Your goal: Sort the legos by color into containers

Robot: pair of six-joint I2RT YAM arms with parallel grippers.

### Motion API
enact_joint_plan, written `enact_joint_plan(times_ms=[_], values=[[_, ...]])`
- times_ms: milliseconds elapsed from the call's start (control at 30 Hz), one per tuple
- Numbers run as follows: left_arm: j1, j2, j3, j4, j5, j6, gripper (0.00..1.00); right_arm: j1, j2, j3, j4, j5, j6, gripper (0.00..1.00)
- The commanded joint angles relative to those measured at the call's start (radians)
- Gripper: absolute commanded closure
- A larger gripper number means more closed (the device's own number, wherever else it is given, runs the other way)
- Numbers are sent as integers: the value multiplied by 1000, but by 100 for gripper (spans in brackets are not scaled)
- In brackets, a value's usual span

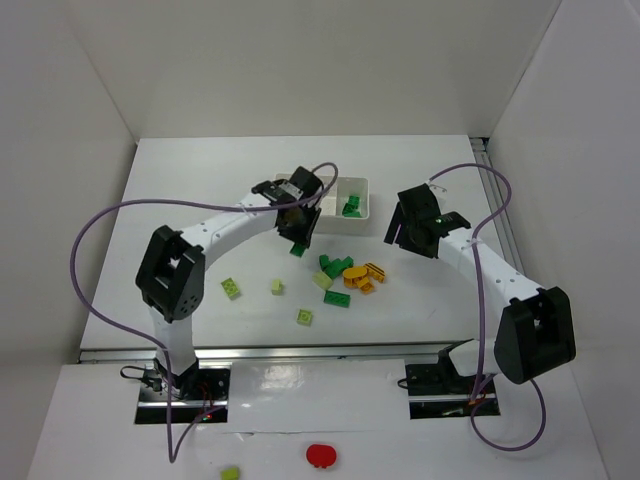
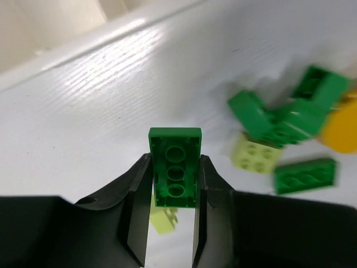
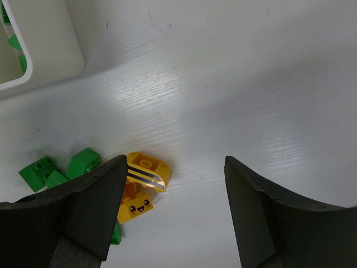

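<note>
Clenched in the left end effector [image 2: 174,167]: a dark green rectangular plastic lego brick [image 2: 175,142], hollow underside with three round tubes turned to the wrist camera, lifted off the white tabletop [image 1: 190,190] just on the near side of the white rectangular plastic tray [image 1: 362,222], itself by the middle of the far edge. Spread wide and released, the right end effector [image 3: 174,167], nothing between its fingers, hovering to the right of the tray. At the tray's right-hand end, a few small dark green bricks [image 1: 352,206]; the rest of the tray partly hidden behind the left arm. Around the tabletop's centre, a loose cluster: chunky dark green pieces [image 1: 337,299], an orange-yellow curved brick with black stripes [image 3: 146,171] and, touching it, an orange-yellow brick with a smiling face [image 3: 135,207]. Left of that cluster, nearer the near edge, three pale lime-green bricks [image 1: 231,288], well apart from one another.
</note>
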Motion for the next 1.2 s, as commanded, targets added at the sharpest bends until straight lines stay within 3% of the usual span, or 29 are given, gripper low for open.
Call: enact_joint_plan(times_ms=[0, 67, 233, 400, 500, 533, 567, 633, 800, 1000, 1167], values=[[-4, -99, 175, -36, 94, -56, 97, 3, -26, 14, 47, 27, 1, 23], [-4, -61, 276, -46, 122, -65, 97, 3, -26, 14, 48, 27, 1, 23], [-4, 207, 701, -102, 139, -128, 97, 3, -36, 23, 28, 47, 10, 23], [-4, 360, 878, -48, 162, -168, 89, 3, -85, 23, -9, 87, 10, 23], [-4, 406, 878, 19, 185, -168, 68, 3, -95, 14, -20, 87, 10, 23], [-4, 417, 878, 43, 200, -168, 53, 3, -95, 14, -20, 87, 10, 23], [-4, 443, 878, 43, 201, -168, 26, 3, -84, 14, -20, 87, 10, 23], [-4, 454, 904, 43, 210, -168, 14, -6, -73, 14, -20, 87, 10, 23], [-4, 362, 849, 43, 188, -147, 17, -6, -73, 25, -11, 63, 1, 23], [-4, 103, 544, 19, 89, -124, 29, 32, -89, -19, 75, -106, -83, 23], [27, -60, 300, -30, 21, -176, 30, 193, -112, -33, 118, -284, -209, 23]])
